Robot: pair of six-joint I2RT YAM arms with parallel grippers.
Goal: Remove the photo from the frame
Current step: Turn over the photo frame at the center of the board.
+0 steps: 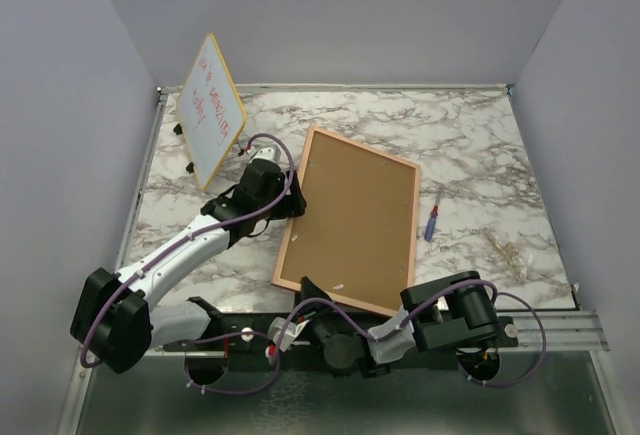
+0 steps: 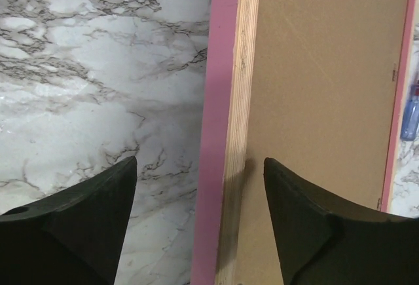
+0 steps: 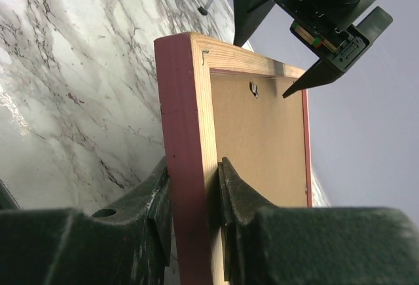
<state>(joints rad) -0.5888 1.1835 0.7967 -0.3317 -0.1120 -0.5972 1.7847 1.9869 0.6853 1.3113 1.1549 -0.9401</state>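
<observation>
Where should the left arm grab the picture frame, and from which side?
I'd grip the frame by its long left rail, coming from above. The frame sits back-up and that rail is narrow enough to pinch; the open left gripper straddles it, one finger over the marble table, one over the brown back. The right gripper clamps the near end.

Enclosing on three sides with plain lilac-grey walls (image 1: 350, 15), spreading below as a white marble-patterned table (image 1: 480, 135), glowing under soft even light, ending at a metal rail (image 1: 560, 327)

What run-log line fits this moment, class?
frame: back up | right end effector: shut on frame edge | left end effector: open, straddling frame edge | photo: hidden
</observation>
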